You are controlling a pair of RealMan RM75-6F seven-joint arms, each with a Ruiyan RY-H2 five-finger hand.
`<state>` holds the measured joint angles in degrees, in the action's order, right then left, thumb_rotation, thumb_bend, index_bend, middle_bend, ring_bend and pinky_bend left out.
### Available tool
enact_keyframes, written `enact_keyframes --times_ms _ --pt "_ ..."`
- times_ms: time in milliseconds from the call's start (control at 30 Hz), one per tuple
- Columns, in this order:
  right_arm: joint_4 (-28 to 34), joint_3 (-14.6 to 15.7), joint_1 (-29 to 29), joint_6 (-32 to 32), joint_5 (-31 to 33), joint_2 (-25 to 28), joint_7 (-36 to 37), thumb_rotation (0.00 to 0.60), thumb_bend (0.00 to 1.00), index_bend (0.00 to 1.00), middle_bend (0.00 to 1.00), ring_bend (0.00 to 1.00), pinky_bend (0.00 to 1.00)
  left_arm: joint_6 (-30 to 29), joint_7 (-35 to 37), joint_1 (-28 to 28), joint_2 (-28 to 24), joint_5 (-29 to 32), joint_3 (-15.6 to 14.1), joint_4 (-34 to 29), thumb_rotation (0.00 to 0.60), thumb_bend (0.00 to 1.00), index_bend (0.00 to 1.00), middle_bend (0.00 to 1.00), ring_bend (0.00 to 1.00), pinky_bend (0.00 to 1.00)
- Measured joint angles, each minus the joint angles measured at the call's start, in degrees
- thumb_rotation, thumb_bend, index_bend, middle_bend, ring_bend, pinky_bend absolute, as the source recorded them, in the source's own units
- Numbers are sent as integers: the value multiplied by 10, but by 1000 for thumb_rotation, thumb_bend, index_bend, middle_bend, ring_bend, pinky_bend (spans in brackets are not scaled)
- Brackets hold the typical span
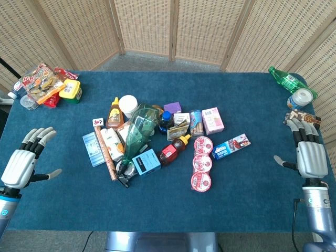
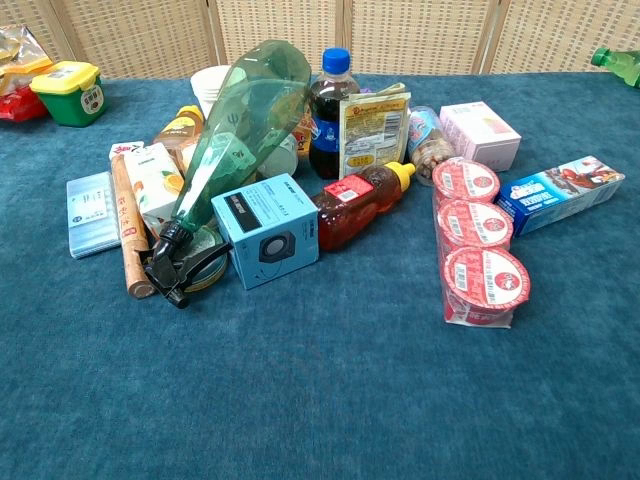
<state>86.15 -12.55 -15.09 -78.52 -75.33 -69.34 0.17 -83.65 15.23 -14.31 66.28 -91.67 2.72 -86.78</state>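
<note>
Left hand [image 1: 21,163] empty, fingers spread, at table's left edge, flat pale-blue packet [image 1: 93,147] nearest, right hand [image 1: 310,155] empty, fingers apart, just below brown snack wrapper [image 1: 303,118], blue carpeted table [image 1: 247,205].

The table [image 1: 236,220] wears a matt blue cloth with a short, felt-like nap. At its left and right edges the left hand [image 1: 21,163] and right hand [image 1: 310,157] show smooth, pale grey plastic shells with a dull sheen. Mid-table, the green spray bottle [image 2: 240,120] is clear, glossy plastic with a black plastic trigger. The light blue box [image 2: 268,228] is matt card. The rolling pin [image 2: 128,225] is plain wood. The three sealed cups [image 2: 478,240] sit under shiny film.
</note>
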Motion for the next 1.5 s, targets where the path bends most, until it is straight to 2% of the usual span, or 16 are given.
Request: enact_keyframes --times_ms 300,600,800,1000,1200,1500 --pt "0 0 0 0 0 0 0 600 53 84 0 0 0 6 9 -6 -1 -8 -2 5 600 105 100 0 0 0" --pt "2 -3 2 -1 6 1 3 600 52 84 0 0 0 28 19 -54 0 -81 -12 42 600 93 79 0 0 0" --pt "3 -3 2 -1 7 1 1 600 53 84 0 0 0 37 37 -104 10 -146 -21 115 600 67 1 0 0 0" --pt "5 -4 3 -1 9 1 -2 600 51 84 0 0 0 32 56 -173 36 -213 -26 225 600 62 0 0 0 0" --pt "5 -5 4 -2 13 2 -2 600 52 84 0 0 0 14 74 -250 84 -263 -29 342 600 63 0 0 0 0" --pt "4 -7 5 -2 16 3 4 600 51 84 0 0 0 9 82 -351 127 -311 -58 436 600 65 0 0 0 0"
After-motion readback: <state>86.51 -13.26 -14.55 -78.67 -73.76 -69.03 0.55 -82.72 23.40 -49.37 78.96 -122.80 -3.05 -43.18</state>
